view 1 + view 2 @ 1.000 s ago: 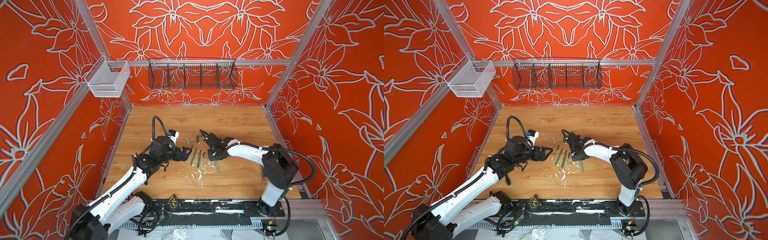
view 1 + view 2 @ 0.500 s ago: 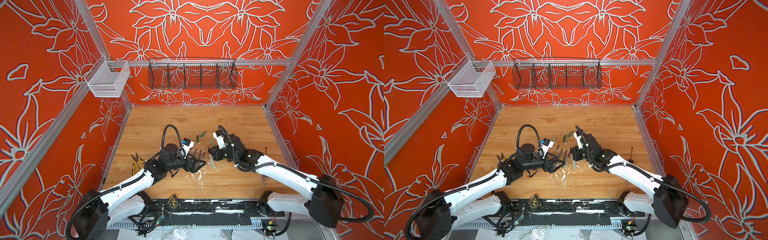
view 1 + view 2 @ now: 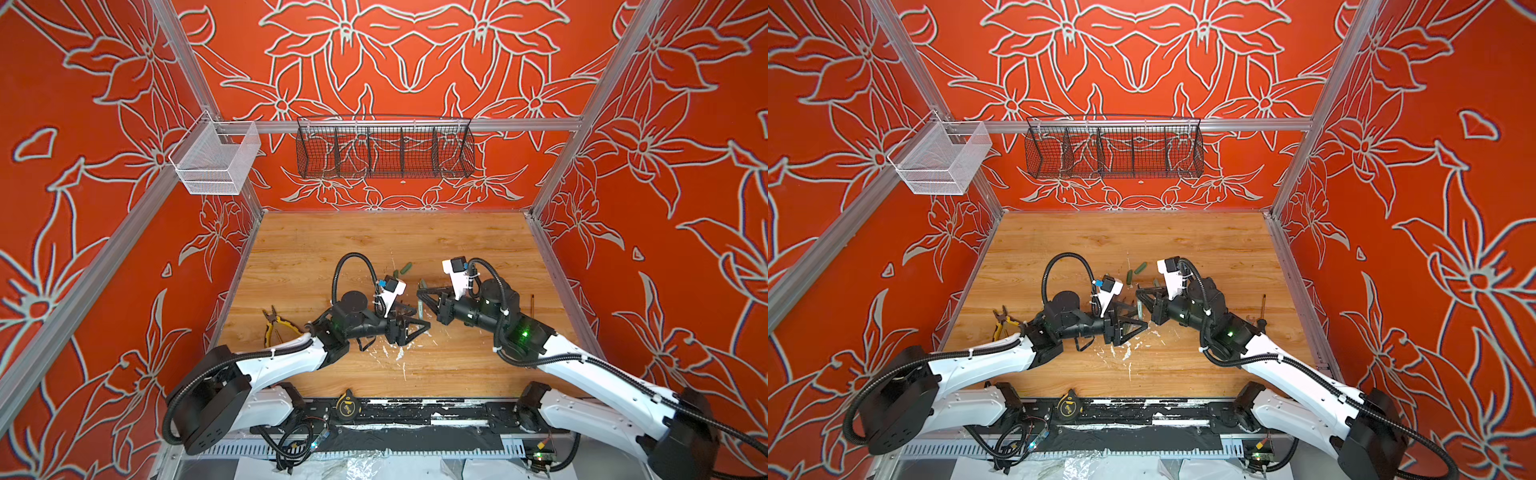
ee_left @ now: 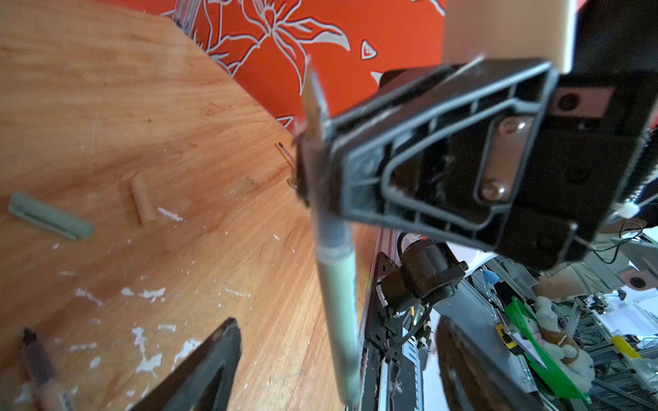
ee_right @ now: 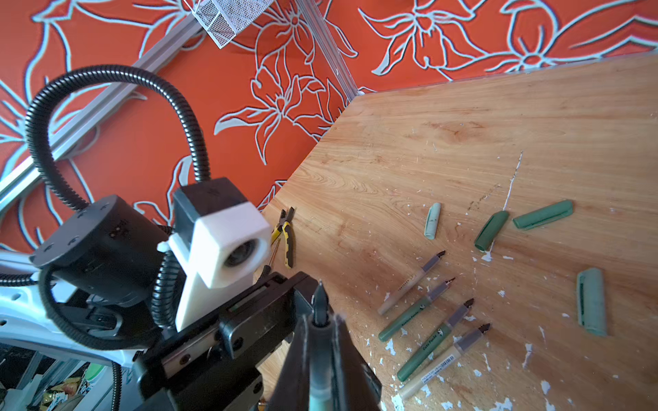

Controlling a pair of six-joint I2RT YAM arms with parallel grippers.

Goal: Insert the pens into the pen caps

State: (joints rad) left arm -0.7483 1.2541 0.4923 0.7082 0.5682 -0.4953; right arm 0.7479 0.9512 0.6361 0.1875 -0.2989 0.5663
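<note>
Wooden table (image 3: 374, 241), pliers (image 3: 276, 324), pen caps (image 5: 491, 230), gripped pen (image 4: 336, 284)

Four pens (image 5: 417, 309) lie flat, side by side and roughly parallel, dark tips uncapped. A fifth pen (image 4: 336, 284), pale green, is clamped in the right gripper (image 5: 319, 322), its dark tip bare. Four green caps (image 5: 491, 231) and a tan cap (image 4: 143, 206) lie loose, separate from every pen.

The right tool (image 3: 419, 293) has risen from the row of pens (image 5: 427, 320) on the counter (image 3: 457, 249) and now holds a pale green pen (image 4: 336, 284) in the air, its arm swung out toward 4 o'clock. The left tool (image 3: 422, 320) has shifted toward 4 o'clock to face it, uncovering the pliers (image 3: 276, 326) at 9 o'clock.
</note>
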